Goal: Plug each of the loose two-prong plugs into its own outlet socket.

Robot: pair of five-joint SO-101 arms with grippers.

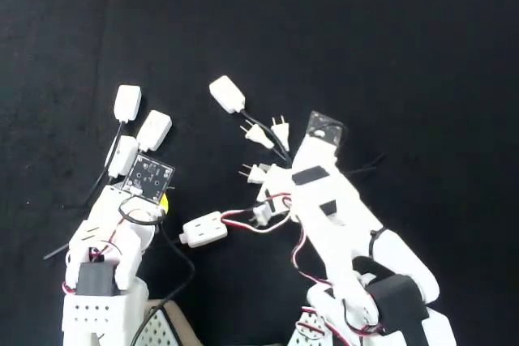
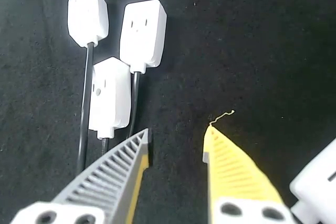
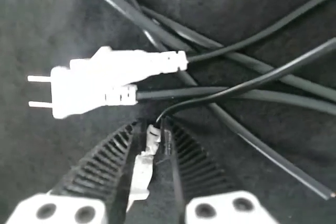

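Right gripper (image 3: 157, 124) clenches a white plug, not the two-prong plug (image 3: 94, 85) beside it; left gripper (image 2: 176, 132) hangs released by the sockets (image 2: 143, 32). Tugging it through the tangle could twist that plug askew.

Overhead camera looking down, wrist cameras close

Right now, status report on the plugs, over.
Left gripper open by three unplugged sockets. Right gripper shut on white cable end. Loose plug ahead, cables tangled behind.

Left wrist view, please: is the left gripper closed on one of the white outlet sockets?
No, the left gripper is open over bare black cloth, with the three outlet sockets lying beyond it.
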